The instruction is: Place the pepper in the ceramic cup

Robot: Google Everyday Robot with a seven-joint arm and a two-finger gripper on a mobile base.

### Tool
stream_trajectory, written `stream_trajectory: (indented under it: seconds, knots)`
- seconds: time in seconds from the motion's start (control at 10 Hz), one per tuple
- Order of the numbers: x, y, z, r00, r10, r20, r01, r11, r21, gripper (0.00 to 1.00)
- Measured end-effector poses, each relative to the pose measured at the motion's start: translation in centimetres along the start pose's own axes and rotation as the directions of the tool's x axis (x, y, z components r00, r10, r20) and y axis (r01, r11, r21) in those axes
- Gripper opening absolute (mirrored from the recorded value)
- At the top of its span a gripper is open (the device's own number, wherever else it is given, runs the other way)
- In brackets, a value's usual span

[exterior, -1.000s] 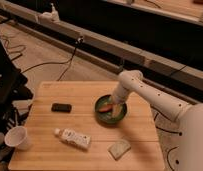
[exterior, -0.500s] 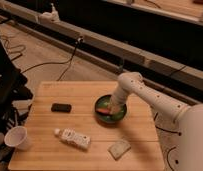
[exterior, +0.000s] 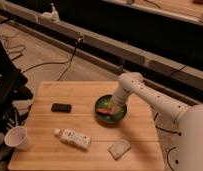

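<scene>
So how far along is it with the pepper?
Nothing is finished yet. The gripper is shut, down inside the green bowl by the pepper; whether it grips it, I can't tell. Left: lift and carry it to the ceramic cup.

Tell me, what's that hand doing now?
Hand shut, down in green bowl. Pepper in bowl beside it, grip unclear. Bottle lies roughly between bowl and ceramic cup.

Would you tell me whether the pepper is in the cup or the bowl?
In the bowl: the pepper lies inside it beside the shut hand; the cup stands apart.
</scene>
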Motion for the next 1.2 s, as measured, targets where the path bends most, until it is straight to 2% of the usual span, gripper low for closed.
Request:
stream_trajectory:
  seconds: [0.3, 0.6, 0.7, 0.9, 1.0, 1.2]
  knots:
    - [0.3, -0.6, -2.2, 0.998, 0.002, -0.060, 0.000, 1.000, 0.019, 0.00]
    - [0.2, -1.6, -6.1, 0.993, 0.019, -0.112, -0.012, 0.998, 0.065, 0.00]
    - [-0.6, -1.7, -7.1, 0.996, 0.023, -0.090, -0.017, 0.997, 0.077, 0.00]
    - [-4.0, -2.5, -8.7, 1.000, 0.011, 0.020, -0.013, 0.994, 0.111, 0.00]
    - [-5.7, -2.8, -9.2, 0.998, -0.006, 0.065, -0.002, 0.993, 0.118, 0.00]
    - [-9.0, -3.1, -9.4, 0.990, -0.056, 0.128, 0.042, 0.993, 0.113, 0.00]
